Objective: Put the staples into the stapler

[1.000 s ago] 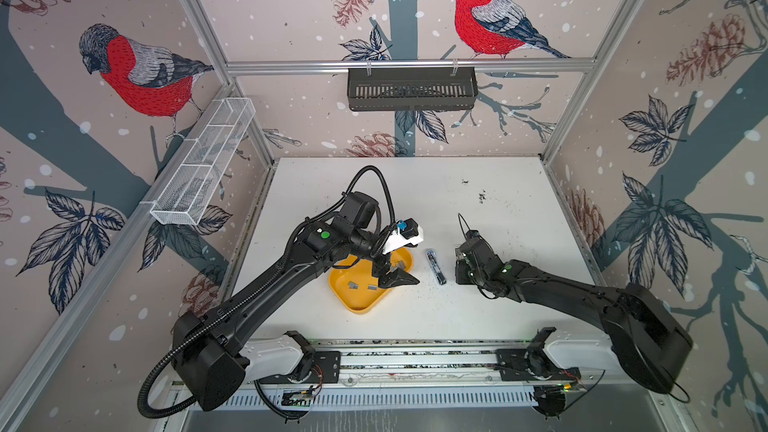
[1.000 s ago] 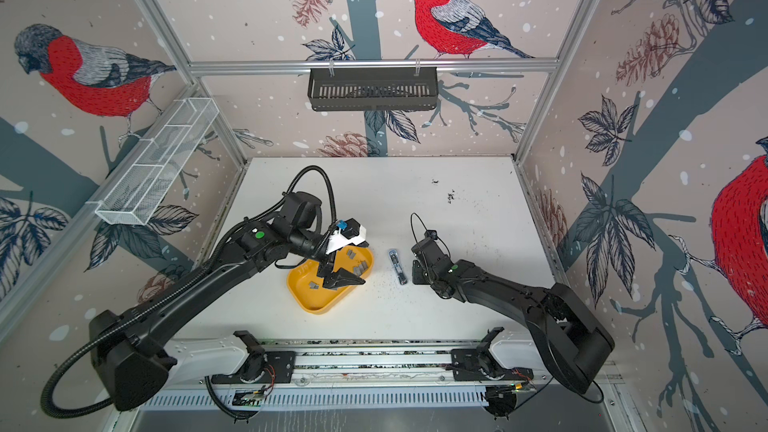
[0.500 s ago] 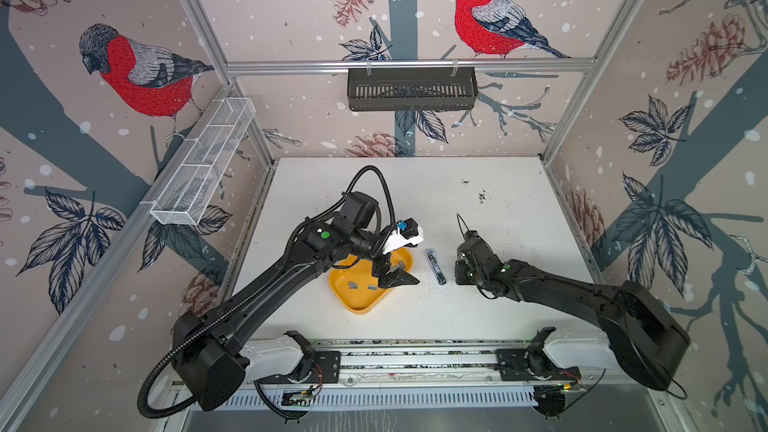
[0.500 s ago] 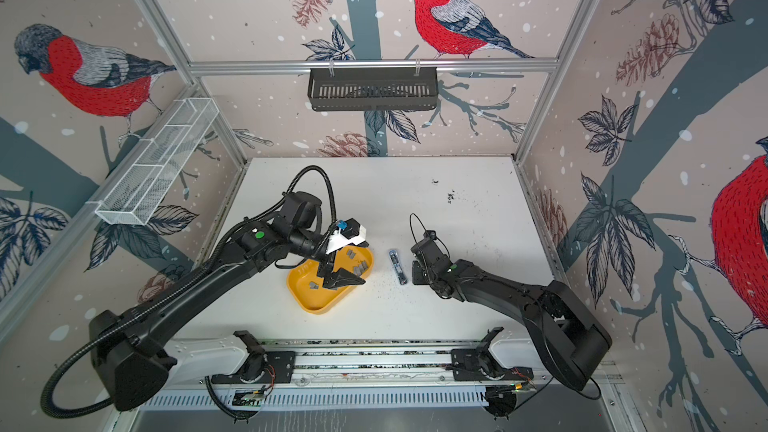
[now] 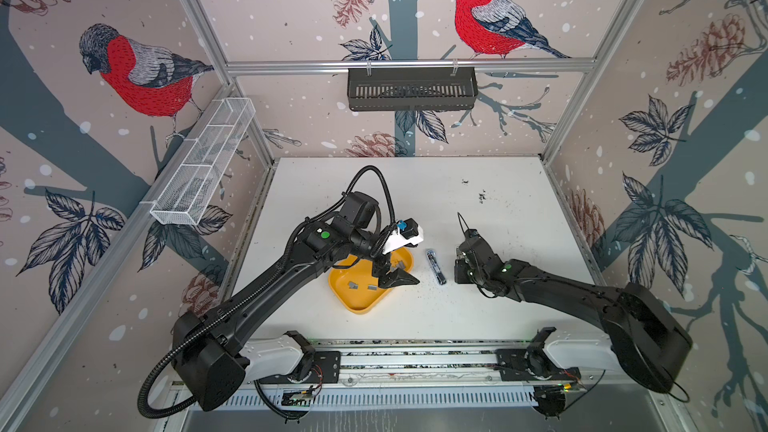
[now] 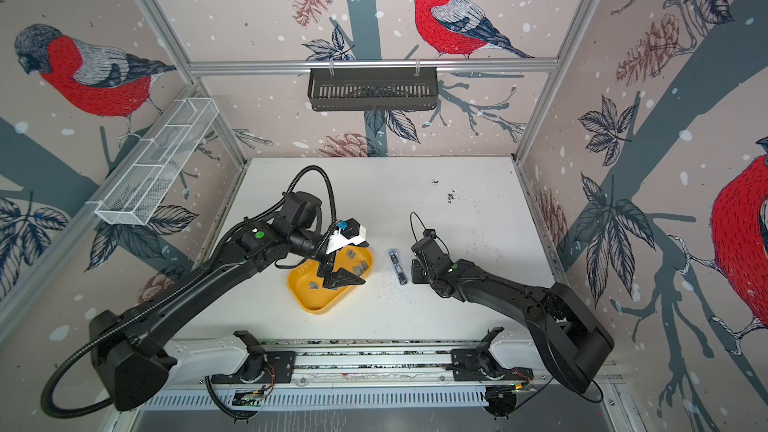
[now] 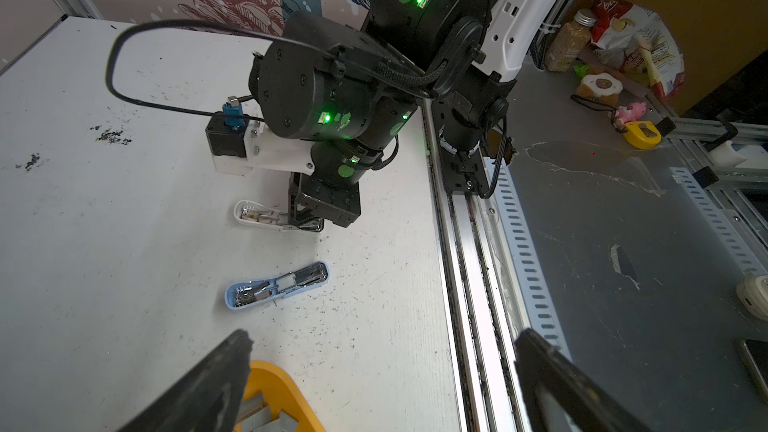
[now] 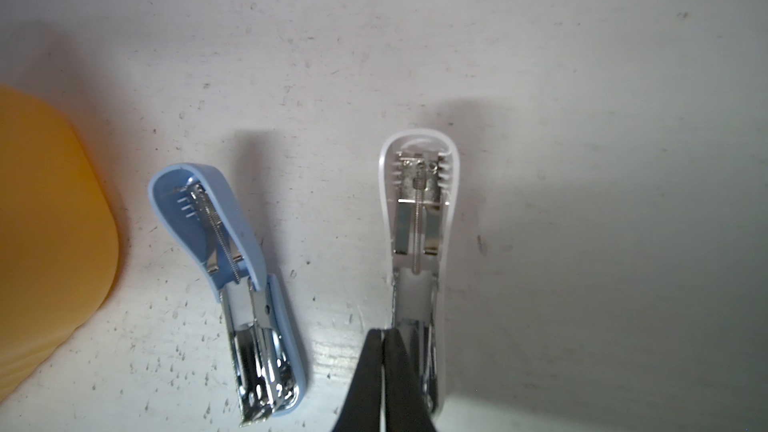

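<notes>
A yellow tray [image 5: 357, 303] is being carried by the white tabletop [image 5: 478, 317], near its front middle. Beyond the tray, a black slotted basket [image 5: 411, 89] is being held on an aluminium rail [image 5: 291, 65] at the back wall. Left of the tray and higher up, a white wire basket [image 5: 203, 160] is being held on the side frame. Behind the tray and to its right, dark specks [image 5: 482, 196] are being shown scattered. Bullfinch wallpaper [image 5: 486, 14] is being displayed all round the tray. Well apart from the tray, off the tabletop, a lidded jar [image 7: 571, 41], a snack bag [image 7: 636, 43], a pink toy [image 7: 629, 112] and a yellow tape measure [image 7: 642, 135] are being kept close together.
</notes>
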Available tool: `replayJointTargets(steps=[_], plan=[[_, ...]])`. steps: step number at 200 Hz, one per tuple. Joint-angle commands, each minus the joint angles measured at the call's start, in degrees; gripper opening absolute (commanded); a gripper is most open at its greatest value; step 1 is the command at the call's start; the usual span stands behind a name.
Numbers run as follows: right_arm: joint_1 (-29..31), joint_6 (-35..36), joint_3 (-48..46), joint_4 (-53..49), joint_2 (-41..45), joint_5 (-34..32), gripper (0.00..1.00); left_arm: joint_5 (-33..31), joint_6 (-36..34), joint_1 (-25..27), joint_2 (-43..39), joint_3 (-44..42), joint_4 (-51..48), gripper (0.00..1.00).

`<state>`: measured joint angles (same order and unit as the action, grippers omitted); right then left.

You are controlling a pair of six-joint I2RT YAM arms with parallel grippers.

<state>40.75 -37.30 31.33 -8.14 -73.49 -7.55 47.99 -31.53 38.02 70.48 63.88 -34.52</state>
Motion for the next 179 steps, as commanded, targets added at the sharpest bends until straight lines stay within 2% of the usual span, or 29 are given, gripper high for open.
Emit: replayJointTargets(steps=[1, 57, 88, 120, 154, 179], plan=[[-0.3, 0.3, -0.5, 1.5, 0.8, 0.4, 0.08, 1.7, -0.8, 0.0, -0.2, 0.5, 0.2, 0.99], [-0.6, -0.6, 0.0, -3.0, 1.4, -3.9, 0.07, 1.7, -0.8, 0.0, -0.1, 0.5, 0.2, 0.98], [-1.2, -1.5, -1.3, -7.3, 5.3, -6.5, 0.07, 1.7, -0.7, -0.1, -0.1, 0.5, 0.2, 0.98], [-2.2, -2.1, -3.6, -8.6, 9.5, -5.8, 0.07, 1.8, -0.7, -0.1, -0.1, 0.5, 0.3, 0.98], [-3.6, -1.7, -4.1, -8.7, 10.2, -4.6, 0.09, 2.0, -0.7, -0.1, 0.0, 0.5, 0.3, 0.98], [-4.8, 0.9, -3.9, -6.6, 9.0, 0.3, 0.14, 2.0, -0.6, -0.1, 0.1, 0.5, 0.4, 0.99]])
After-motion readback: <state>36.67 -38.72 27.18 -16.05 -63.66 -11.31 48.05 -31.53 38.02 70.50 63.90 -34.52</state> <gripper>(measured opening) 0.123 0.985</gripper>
